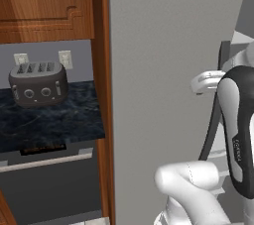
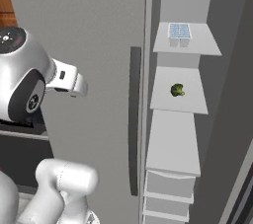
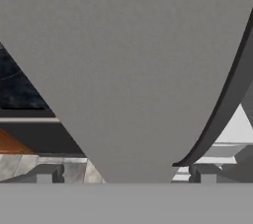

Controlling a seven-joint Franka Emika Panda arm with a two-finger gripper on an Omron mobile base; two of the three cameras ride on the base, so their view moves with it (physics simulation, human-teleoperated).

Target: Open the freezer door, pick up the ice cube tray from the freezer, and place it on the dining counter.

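Observation:
The freezer is the tall light-grey appliance filling both base views. Its right compartment stands open, showing a dark grey inside and white shelves. The ice cube tray lies flat on the top shelf, pale bluish-white with a grid of cells. The closed left door carries a long dark handle. My gripper is open with nothing between its fingertips. It points at the grey door face, close up, with a bowed dark handle to its right. The dining counter is out of view.
A small green broccoli sits on the second shelf, above white drawers. Left of the freezer a toaster stands on a dark marbled worktop, under a reddish wooden cabinet. The opened door's edge is at far right.

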